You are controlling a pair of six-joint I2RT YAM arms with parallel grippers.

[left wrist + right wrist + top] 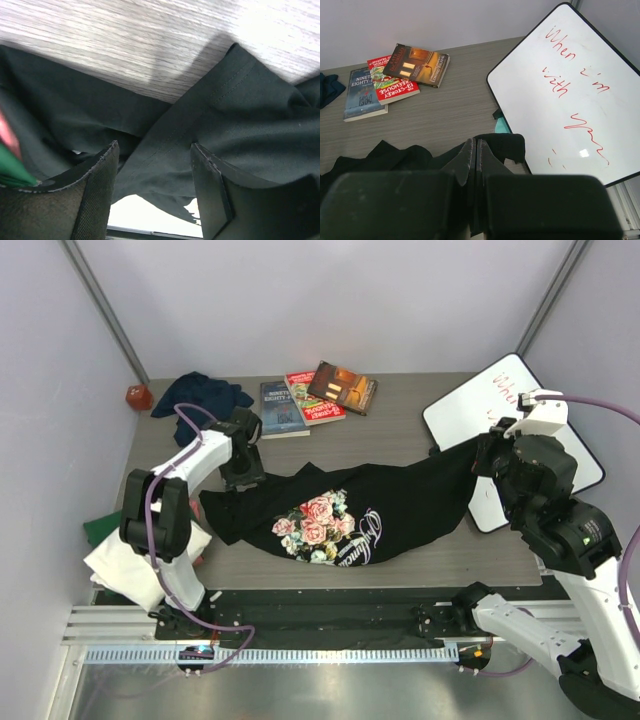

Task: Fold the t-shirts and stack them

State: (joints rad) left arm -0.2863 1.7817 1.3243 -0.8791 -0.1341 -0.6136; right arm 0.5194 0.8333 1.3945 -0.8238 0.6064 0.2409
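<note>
The black t-shirt (390, 500), rose print and white lettering facing up, lay spread across the middle of the worktop (400, 430) in the top view, stretched from left of centre toward the right edge of the frame. Its right end rose off the surface to the right gripper (482, 455). In the right wrist view that gripper's (475, 165) fingers were pressed together with black cloth (395, 155) bunched around the tip, so it was clamped on the shirt's edge. Behind it, the whiteboard (560, 100) with red writing filled the upper right of that frame.

The left gripper (243, 472) sat over the shirt's left end. Its wrist view showed the fingers (95, 190) standing wide apart above a seamed fold of black cloth (250, 115), gripping nothing.

In the top view's upper left, the navy t-shirt (205, 393) lay crumpled near the back of the worktop, with three books (310, 395) just to its right. At the lower left, the folded white t-shirt (125, 565) hung over the worktop's edge, and the green t-shirt (100, 528) lay beside it.
</note>
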